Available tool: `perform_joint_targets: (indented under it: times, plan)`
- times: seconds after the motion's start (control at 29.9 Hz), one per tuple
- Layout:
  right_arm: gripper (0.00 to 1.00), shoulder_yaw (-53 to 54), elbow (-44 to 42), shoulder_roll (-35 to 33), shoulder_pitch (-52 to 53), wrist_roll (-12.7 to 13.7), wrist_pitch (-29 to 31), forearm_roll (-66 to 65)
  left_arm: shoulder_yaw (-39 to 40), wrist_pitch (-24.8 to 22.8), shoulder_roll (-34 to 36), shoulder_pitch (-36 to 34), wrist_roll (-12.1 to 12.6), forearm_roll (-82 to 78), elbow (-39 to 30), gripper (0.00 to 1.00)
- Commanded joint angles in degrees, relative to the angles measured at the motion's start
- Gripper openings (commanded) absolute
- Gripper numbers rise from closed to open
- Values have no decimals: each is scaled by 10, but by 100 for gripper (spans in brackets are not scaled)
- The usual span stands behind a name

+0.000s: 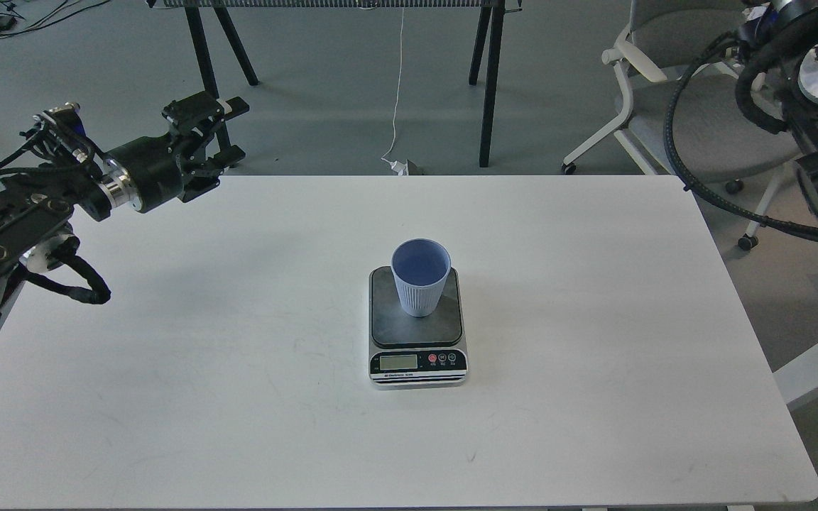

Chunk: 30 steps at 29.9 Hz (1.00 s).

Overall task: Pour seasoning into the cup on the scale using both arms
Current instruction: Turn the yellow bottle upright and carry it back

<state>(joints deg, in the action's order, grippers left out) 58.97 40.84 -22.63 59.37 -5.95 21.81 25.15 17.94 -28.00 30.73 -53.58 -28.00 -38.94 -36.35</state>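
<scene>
One camera only, up at head height, tipped forward and down over the white table [167, 397], which fills most of the frame from the lower edge up to about a third from the top. The scale [417, 328] sits at centre at middling range. Along the top strip lies the grey floor beyond, with a chair [672, 85] at upper right. The left arm [61, 191] enters at the left edge.

The right arm [799, 106] seems cut off by the frame's edge, fingers unseen.
</scene>
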Motion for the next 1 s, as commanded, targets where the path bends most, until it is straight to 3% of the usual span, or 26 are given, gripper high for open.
perform_joint_targets:
  times: [0.0,0.13,0.33,0.47,0.67,0.97]
  plan:
    - [2,89,27,-1,-79,22,9,88,-1,0,-2,1,0,-1,0,89]
    - [2,124,56,-1,-157,38,17,143,-1,0,-2,1,0,-1,3,89]
    - [2,137,126,12,-281,38,54,149,-1,0,-4,2,0,-3,3,89]
    - [2,139,129,35,-348,37,62,149,-1,0,-3,3,0,-4,4,89]
    - [2,133,117,39,-398,38,62,148,-1,0,-3,4,0,-4,4,89]
    - [2,113,98,96,-425,38,62,141,-1,0,-1,3,0,-3,4,89]
